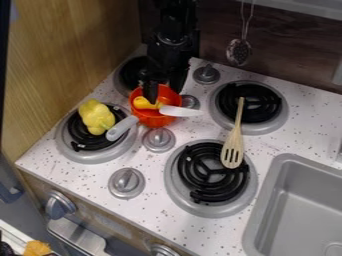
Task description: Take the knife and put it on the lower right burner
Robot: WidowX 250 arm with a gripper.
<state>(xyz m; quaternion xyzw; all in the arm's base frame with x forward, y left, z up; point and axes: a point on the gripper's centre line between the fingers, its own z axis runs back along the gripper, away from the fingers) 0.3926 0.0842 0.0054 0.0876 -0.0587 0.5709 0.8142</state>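
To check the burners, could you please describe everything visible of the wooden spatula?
The spatula looks like pale wood, with a slim handle and slotted head. It bridges two burners: handle end on the upper right burner, head on the right side of the lower right burner. Nothing lies on it.
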